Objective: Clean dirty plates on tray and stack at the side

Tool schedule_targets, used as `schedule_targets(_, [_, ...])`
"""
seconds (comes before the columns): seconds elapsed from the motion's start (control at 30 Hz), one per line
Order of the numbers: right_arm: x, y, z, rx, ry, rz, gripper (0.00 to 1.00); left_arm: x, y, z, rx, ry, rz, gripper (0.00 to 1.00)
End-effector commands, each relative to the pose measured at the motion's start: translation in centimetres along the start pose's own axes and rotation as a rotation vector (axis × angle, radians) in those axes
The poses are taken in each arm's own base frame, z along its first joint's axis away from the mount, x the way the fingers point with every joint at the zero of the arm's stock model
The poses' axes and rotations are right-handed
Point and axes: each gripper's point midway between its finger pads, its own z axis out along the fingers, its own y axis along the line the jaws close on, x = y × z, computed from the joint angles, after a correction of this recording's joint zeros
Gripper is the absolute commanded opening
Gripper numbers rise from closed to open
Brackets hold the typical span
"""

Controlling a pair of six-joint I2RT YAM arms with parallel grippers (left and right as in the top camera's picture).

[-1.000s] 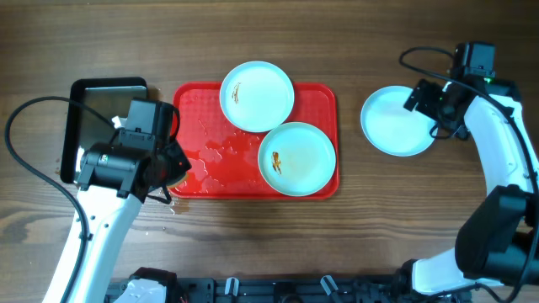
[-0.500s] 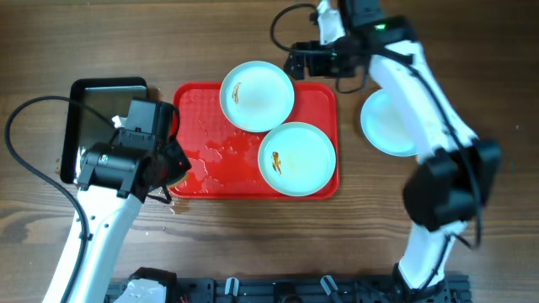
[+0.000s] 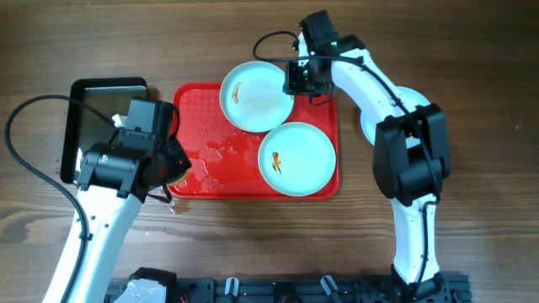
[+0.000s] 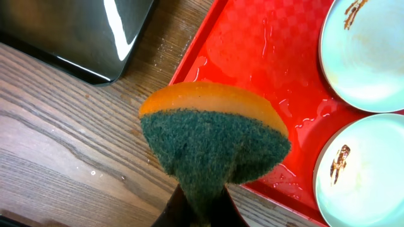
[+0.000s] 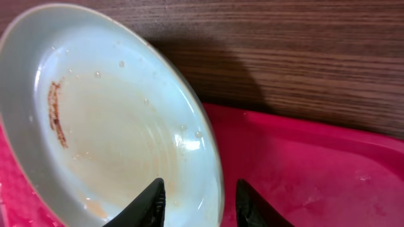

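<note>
While the right gripper [image 3: 300, 77] sits at the far right part of the tray [image 3: 189, 105], its two fingers stand apart and straddle the right rim of the far plate [image 3: 257, 95]. In the right wrist view one fingertip [image 5: 153, 200] is over the inside of the far plate [image 5: 107, 120] and the other is outside it, above the red tray [image 5: 328, 164]. The jaws are spread and not clamped on the rim.

The far plate lies flat, open side up, overlapping the tray's far edge. Being round, it has no long axis. A thin brown smear [image 3: 237, 93] on its left half runs roughly near to far. The near plate [image 3: 296, 158] lies flat just beside it at the tray's near right, with its own smear left of centre. A third plate [image 3: 366, 122] lies on the table [image 3: 472, 50] right of the tray, mostly hidden under the right arm.

The tray's long axis runs left to right, and its bare left half is wet.

The left gripper [image 4: 197, 211] is closed on a sponge [image 4: 211, 135] above the tray's near left corner. The sponge's long axis is left to right in the wrist view, its orange layer far and green face near. A black pan [image 3: 97, 109] lies left of the tray.
</note>
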Motion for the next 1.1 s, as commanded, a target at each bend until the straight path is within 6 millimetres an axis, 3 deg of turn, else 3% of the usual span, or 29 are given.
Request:
schedule_targets(0.0, [1.9, -2.5, 3.1, 0.188, 0.021, 0.025, 0.37, -0.3, -0.2, -0.4, 0.015, -0.013, 0.006, 0.04])
schedule_targets(0.17, [3.0, -2.5, 4.2, 0.190, 0.036, 0.021, 0.37, -0.3, -0.2, -0.4, 0.015, -0.014, 0.005, 0.04])
schedule_targets(0.23, [3.3, -1.1, 4.4, 0.111, 0.061, 0.013, 0.19, -0.5, -0.3, -0.4, 0.020, -0.019, 0.004, 0.04])
schedule_targets(0.37, [3.9, 2.9, 4.8, -0.045, 0.083, -0.019, 0.06, -0.5, -0.3, -0.4, 0.020, -0.019, 0.004, 0.04])
schedule_targets(0.53, [6.1, 7.3, 5.7, -0.071, 0.100, -0.077, 0.04, -0.5, -0.3, -0.4, 0.020, -0.020, 0.004, 0.04])
schedule_targets(0.67, [9.8, 9.0, 6.0, -0.042, 0.194, -0.095, 0.04, -1.1, -0.8, -0.2, 0.031, -0.039, 0.073, 0.04])
schedule_targets(0.73, [11.0, 8.8, 6.0, -0.020, 0.231, -0.097, 0.04, -1.2, -1.0, 0.7, 0.014, -0.019, 0.076, 0.04])
schedule_targets(0.87, [12.2, 7.6, 5.6, 0.037, 0.280, -0.083, 0.04, -1.6, -2.3, 4.9, -0.026, 0.052, 0.089, 0.04])
schedule_targets(1.0, [12.5, 7.5, 5.6, 0.043, 0.291, -0.059, 0.04, -1.1, -7.3, 9.2, 0.148, 0.162, 0.143, 0.04])
schedule_targets(1.07, [12.3, 7.6, 5.6, 0.043, 0.281, -0.061, 0.04, -1.1, -8.2, 11.3, 0.159, 0.184, 0.142, 0.04])
